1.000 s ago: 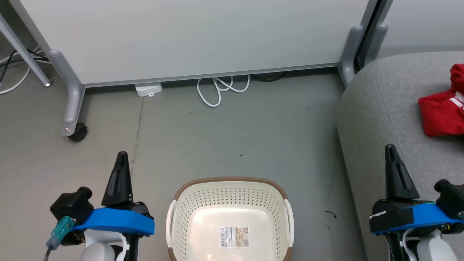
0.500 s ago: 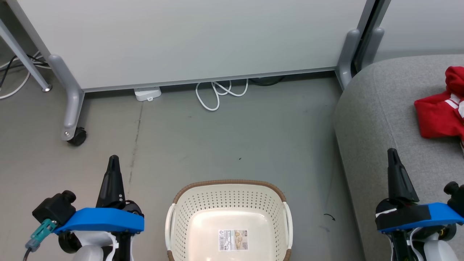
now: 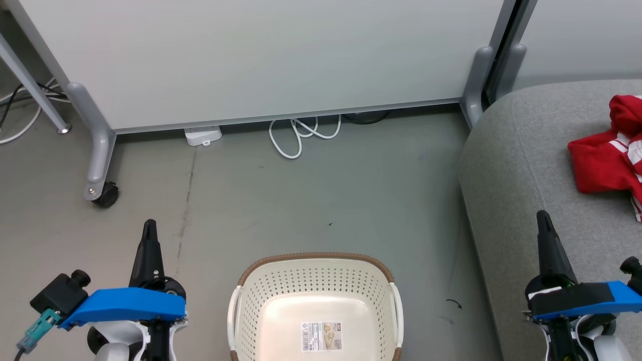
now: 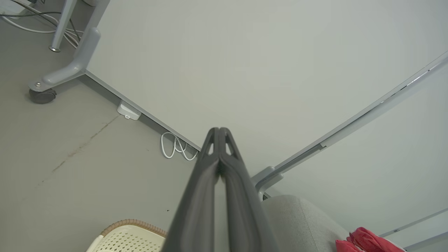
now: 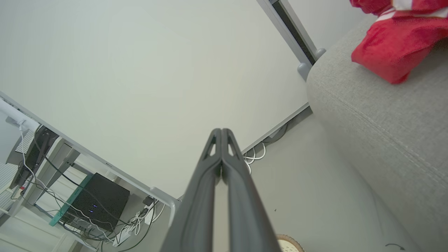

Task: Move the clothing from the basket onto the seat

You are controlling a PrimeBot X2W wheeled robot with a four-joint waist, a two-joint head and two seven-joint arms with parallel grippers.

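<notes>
While the clothing (image 3: 604,160) lies on the seat (image 3: 516,175) at three o'clock, the basket (image 3: 313,256) sits at six, between the left gripper (image 3: 149,224) and right gripper (image 3: 541,215), both pressed together.

On floor (image 3: 301,200), basket (image 3: 313,256) at 6 o'clock; seat (image 3: 521,165) at 3 o'clock; clothing (image 3: 599,160) on seat, 2 o'clock.
</notes>
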